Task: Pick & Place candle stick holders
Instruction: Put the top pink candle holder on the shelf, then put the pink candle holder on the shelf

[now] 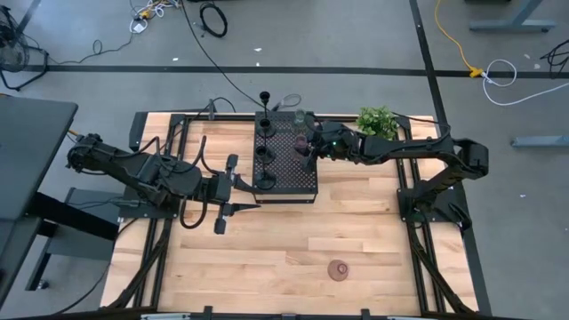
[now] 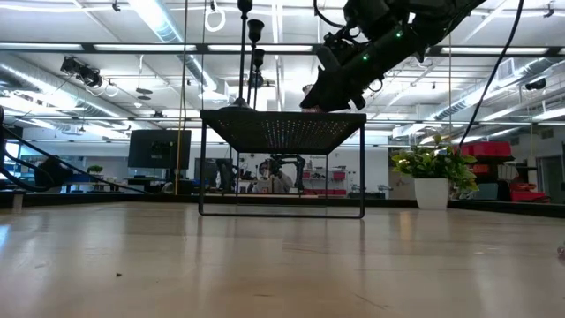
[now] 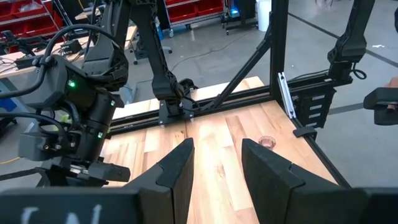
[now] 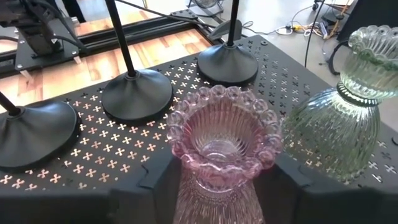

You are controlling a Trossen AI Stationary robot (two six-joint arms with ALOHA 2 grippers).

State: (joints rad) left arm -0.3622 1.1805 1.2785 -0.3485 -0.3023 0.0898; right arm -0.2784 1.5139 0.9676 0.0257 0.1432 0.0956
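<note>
**Q:** What does the left side show?

**A:** The left gripper [image 3: 217,168] hovers over bare table [image 1: 267,249] just left of the block [image 1: 298,182]. Its fingers are parted with nothing between them. One brown holder [image 3: 267,142] lies alone on the wood, well ahead of those fingers and too small to make out in detail.

**Q:** And over the block?

**A:** The right gripper [image 4: 221,180] is at the block's top, its fingers opening on either side of a pink holder [image 4: 219,140] of ribbed glass. The holder's lower part is cut off in the wrist view, so it cannot be told whether it touches the block.

**Q:** What stands around that hand?

**A:** Three black holders [image 4: 134,93] stand in a row just beyond the fingertips. Only their round bases and thin stems show up close, with the cups out of frame. One green holder [image 4: 348,118] stands just beside the pink one, apart from it. A plant [image 1: 377,120] sits past the block, beside the right arm.

**Q:** The count?

**A:** Three black, one pink, one green, one brown.
</note>
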